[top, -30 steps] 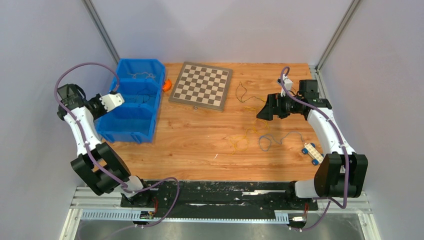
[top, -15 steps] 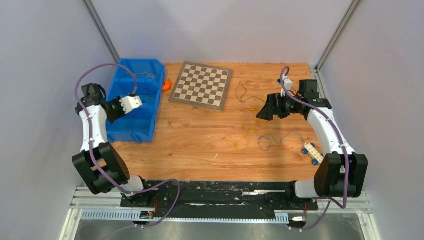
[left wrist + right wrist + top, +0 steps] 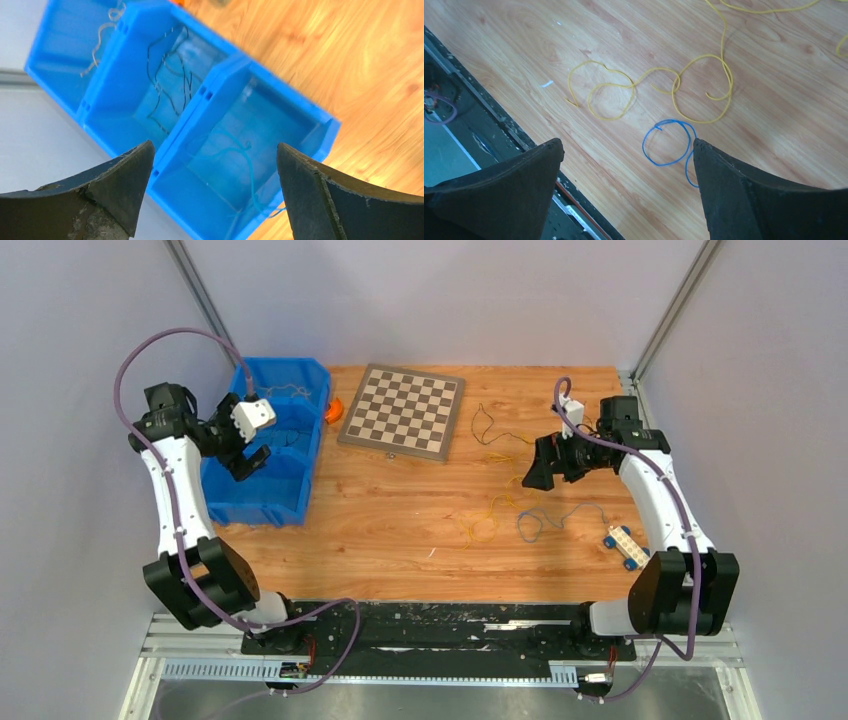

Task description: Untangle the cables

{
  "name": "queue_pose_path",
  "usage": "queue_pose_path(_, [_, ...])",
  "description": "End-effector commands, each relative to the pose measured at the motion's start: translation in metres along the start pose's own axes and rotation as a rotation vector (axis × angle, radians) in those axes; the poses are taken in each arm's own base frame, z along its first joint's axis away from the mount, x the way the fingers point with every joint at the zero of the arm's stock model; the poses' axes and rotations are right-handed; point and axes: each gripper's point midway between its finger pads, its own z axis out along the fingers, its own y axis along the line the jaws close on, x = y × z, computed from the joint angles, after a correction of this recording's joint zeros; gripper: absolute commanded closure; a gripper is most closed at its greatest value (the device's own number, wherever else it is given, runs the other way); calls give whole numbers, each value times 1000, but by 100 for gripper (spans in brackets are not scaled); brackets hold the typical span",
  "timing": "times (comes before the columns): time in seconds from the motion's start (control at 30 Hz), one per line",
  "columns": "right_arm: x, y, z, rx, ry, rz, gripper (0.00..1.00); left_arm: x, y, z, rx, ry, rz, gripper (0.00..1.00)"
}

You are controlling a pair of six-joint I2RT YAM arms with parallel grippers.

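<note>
Thin yellow cables point(image 3: 488, 517) and a blue cable point(image 3: 531, 525) lie loose on the wooden table right of centre. Another thin wire point(image 3: 487, 428) loops near the chessboard. My right gripper point(image 3: 535, 472) hangs open above them; its wrist view shows the blue loop point(image 3: 669, 142) and the yellow cable point(image 3: 649, 87) beyond the empty right gripper point(image 3: 628, 150). My left gripper point(image 3: 247, 458) is open over the blue bin point(image 3: 255, 512). Between the spread tips of the left gripper point(image 3: 215, 155) lies a blue cable point(image 3: 248, 165) in the near compartment. A dark cable point(image 3: 170, 80) lies in the middle compartment.
The bin's far compartment holds a pale wire point(image 3: 100, 42). A chessboard point(image 3: 402, 410) lies at the back centre with a small orange object point(image 3: 333, 409) beside the bin. A white toy block on blue wheels point(image 3: 626, 546) sits near the right arm.
The left arm swung from the bin's left side to above its compartments, and its gripper went from shut to open. The right gripper shifted slightly nearer.
</note>
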Motion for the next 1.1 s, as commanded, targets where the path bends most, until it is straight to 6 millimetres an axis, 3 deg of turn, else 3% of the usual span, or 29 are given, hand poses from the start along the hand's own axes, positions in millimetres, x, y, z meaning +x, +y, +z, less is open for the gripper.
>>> queue_pose_path(0.0, [22,-10,-23,102,122,-125,0,-60,-17,-6,2,-195,-52,0])
queue_pose_path(0.17, [80,-40,-34,222,349,-185,2,-96,-43,6,51,-280,-124,0])
queue_pose_path(0.27, [108,-53,-29,241,436,-187,5,-120,-53,10,54,-342,-120,0])
queue_pose_path(0.43, [112,-81,-3,286,414,-188,10,-131,-72,20,92,-370,-142,0])
queue_pose_path(0.63, [115,-102,34,264,406,-176,20,-133,-76,22,91,-375,-172,0])
queue_pose_path(0.7, [126,-106,43,254,435,-164,30,-133,-70,21,56,-369,-193,0])
queue_pose_path(0.8, [135,-106,48,238,469,-125,57,-140,-42,14,-85,-393,-308,0])
queue_pose_path(0.83, [132,-101,46,221,463,-118,69,-141,-26,8,-178,-400,-316,0])
queue_pose_path(0.87, [126,-94,43,205,448,-113,87,-143,-22,5,-203,-410,-344,0])
queue_pose_path(0.9, [116,-87,39,195,419,-115,98,-147,-13,-3,-257,-426,-328,0])
queue_pose_path(1.0, [70,-57,20,131,291,-146,100,-163,-8,-19,-284,-484,-312,0])
queue_pose_path(1.07, [30,-24,3,47,172,-169,100,-180,-18,-27,-209,-528,-271,0])
